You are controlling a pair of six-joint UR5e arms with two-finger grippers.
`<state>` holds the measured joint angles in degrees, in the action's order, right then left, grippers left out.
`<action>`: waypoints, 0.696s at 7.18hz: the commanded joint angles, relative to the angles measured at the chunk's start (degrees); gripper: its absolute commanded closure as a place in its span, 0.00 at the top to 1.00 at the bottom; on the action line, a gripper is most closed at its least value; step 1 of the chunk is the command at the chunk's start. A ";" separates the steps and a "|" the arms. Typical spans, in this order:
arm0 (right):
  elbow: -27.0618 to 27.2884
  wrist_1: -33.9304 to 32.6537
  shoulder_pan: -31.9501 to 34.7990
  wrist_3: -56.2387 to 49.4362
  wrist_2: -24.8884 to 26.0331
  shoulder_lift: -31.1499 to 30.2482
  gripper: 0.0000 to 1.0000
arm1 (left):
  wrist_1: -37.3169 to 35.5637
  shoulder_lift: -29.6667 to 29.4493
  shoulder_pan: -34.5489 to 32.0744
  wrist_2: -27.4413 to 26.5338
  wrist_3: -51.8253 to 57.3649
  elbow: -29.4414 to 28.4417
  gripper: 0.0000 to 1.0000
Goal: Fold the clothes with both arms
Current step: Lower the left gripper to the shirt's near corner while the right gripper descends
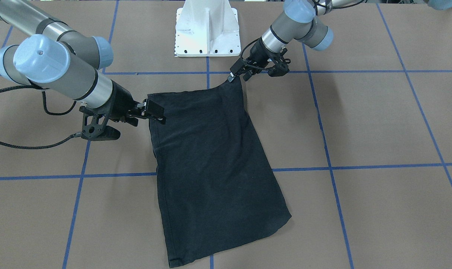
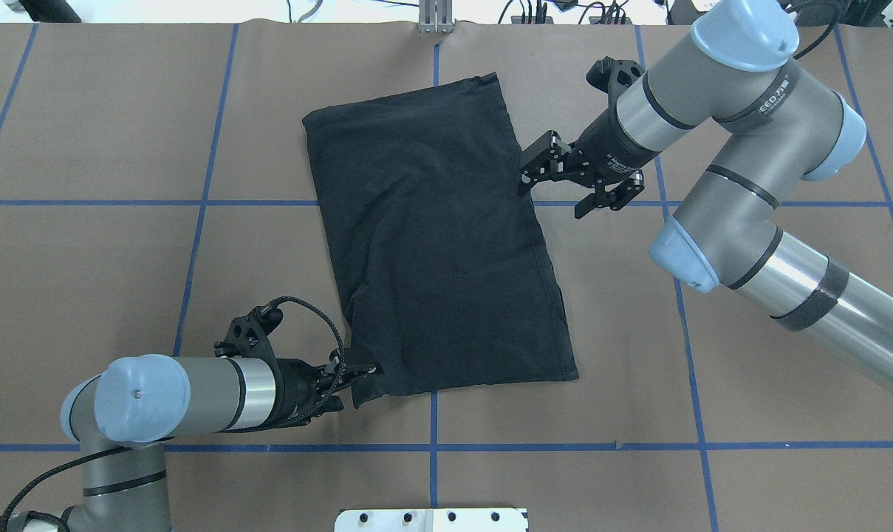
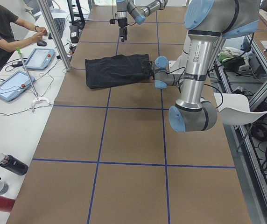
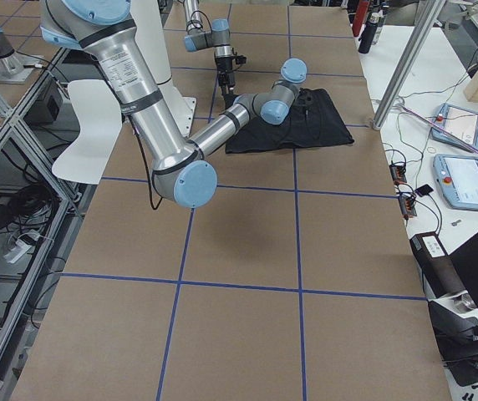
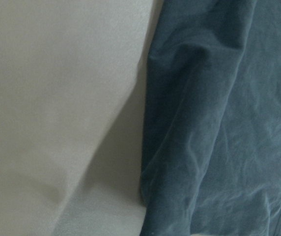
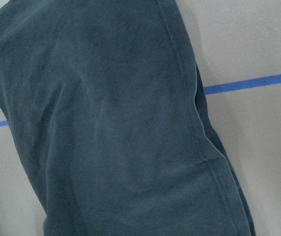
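The black T-shirt lies folded into a long plain rectangle across the middle of the table, no logo showing. My left gripper is low at its near left corner, closing on the cloth; the front-facing view shows that corner coming to a point at the left gripper. My right gripper hangs raised over the shirt's right edge, open, with nothing between its fingers. From the right wrist camera I look down on the hem from a distance.
The white pedestal base stands at the robot's side of the table. Blue tape lines grid the brown surface. Beside the table a seated person works at a bench with tablets and bottles.
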<state>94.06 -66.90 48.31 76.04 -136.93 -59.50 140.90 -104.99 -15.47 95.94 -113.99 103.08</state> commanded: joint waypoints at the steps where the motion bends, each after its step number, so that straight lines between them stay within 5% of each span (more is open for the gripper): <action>1: 0.07 0.01 -0.06 -0.19 0.00 -0.09 0.99 | -0.10 -0.31 0.26 -0.14 -0.01 -0.08 0.70; 5: 0.07 0.01 -0.15 -0.01 0.00 -0.17 0.99 | -0.19 -0.22 0.27 -0.22 -0.01 0.01 0.23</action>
<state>94.13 -66.88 48.22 75.93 -136.94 -59.65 140.74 -105.22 -15.22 95.78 -113.99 103.03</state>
